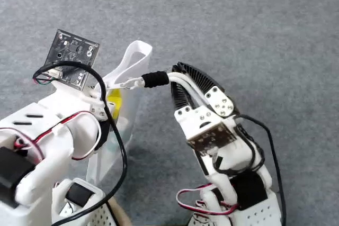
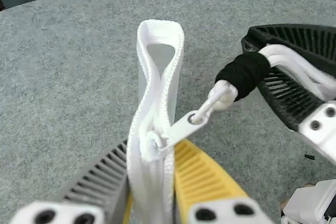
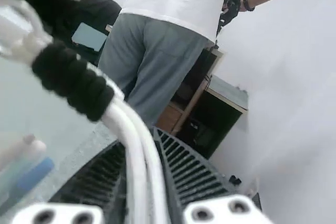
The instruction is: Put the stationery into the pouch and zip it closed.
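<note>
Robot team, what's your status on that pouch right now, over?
Left gripper shut on pouch at its zipper edge. Right gripper shut on pull cord. Slider near the loop end. No obstruction seen.

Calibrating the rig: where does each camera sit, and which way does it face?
High view: above the table, down on both arms and the pouch.
Left wrist view: on the left arm, along the left gripper clamping the pouch.
Right wrist view: on the right arm, along the right gripper holding the zip cord, towards the room.
Shared: all show that cord.
</note>
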Controlling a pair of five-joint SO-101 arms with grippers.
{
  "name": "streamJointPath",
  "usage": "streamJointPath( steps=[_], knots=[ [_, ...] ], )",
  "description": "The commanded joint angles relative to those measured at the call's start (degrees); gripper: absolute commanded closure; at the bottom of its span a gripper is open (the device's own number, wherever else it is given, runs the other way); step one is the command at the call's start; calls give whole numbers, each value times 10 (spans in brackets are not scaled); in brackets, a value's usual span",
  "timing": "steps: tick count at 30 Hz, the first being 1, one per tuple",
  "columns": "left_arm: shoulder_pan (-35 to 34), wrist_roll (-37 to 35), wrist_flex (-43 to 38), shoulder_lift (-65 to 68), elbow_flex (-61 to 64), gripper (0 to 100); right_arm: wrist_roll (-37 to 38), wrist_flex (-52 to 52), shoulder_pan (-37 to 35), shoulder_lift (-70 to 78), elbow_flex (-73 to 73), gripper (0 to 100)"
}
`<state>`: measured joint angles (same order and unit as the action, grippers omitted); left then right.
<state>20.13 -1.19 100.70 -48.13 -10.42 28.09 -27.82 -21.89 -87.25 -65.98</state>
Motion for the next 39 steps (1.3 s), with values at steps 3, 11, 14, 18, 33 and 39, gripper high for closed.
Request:
streamJointPath(
  steps=[3,11,14,18,33,39],
  knots=[
    [1,3,2,-4,-57,973,29,35,21,0,-29,986],
    [-2,3,-15,-3,15,973,32,-84,-31,0,34,983],
    [-3,2,-38,-4,39,973,32,-169,-55,-3,85,980],
    [-3,1,-71,1,81,973,31,-281,-91,-39,136,876],
    [-4,4,-151,1,228,972,30,-396,-121,-131,176,789],
    [-4,4,-176,1,257,972,27,-436,-195,-134,228,789]
  ],
)
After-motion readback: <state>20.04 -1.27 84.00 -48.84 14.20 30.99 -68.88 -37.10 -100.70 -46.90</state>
